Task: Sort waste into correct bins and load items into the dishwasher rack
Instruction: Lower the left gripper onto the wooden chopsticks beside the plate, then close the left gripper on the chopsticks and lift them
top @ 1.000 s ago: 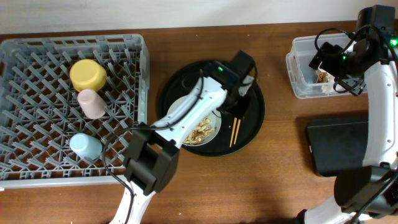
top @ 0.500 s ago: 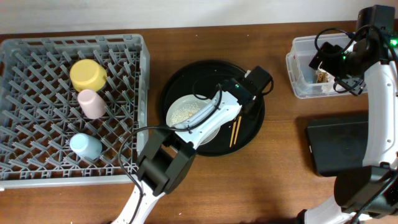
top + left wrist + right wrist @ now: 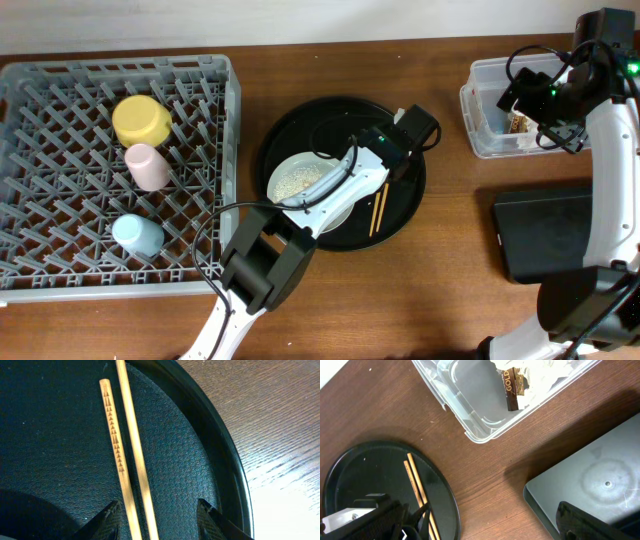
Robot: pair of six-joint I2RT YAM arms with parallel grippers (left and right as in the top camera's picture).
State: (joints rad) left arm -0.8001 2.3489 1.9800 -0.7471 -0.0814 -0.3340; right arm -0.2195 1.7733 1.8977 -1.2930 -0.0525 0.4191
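left gripper straddling the chopsticks, right one hanging wide by the tub

so here's what we saw. the left gripper [image 3: 160, 522] was down low over the round black tray [image 3: 190, 450] with its jaws partly apart. the chopsticks [image 3: 116, 445] ran right between its fingertips, lying flat on the tray and stretching out ahead of it. they sat closer to one fingertip, with a clear gap on the other side, so we wouldn't call it a grip. it had hold of nothing. the tray's rim curved past just outside the other fingertip. from overhead, the round dish [image 3: 290, 178] with the rice grains [image 3: 293, 186] lay back along that arm, partly under it.

the right gripper [image 3: 480, 527] was spread wide and carried nothing, just bare table between its fingers. right ahead of it was the clear tub [image 3: 470, 405] with the snack wrapper [image 3: 512, 390] and the napkin [image 3: 545, 370] inside. the black rectangular tray [image 3: 600, 475] lay below one of its fingers.

well behind the left gripper, the rack [image 3: 60, 260] held the yellow bowl [image 3: 141, 120], pink cup [image 3: 147, 165] and blue cup [image 3: 137, 235].
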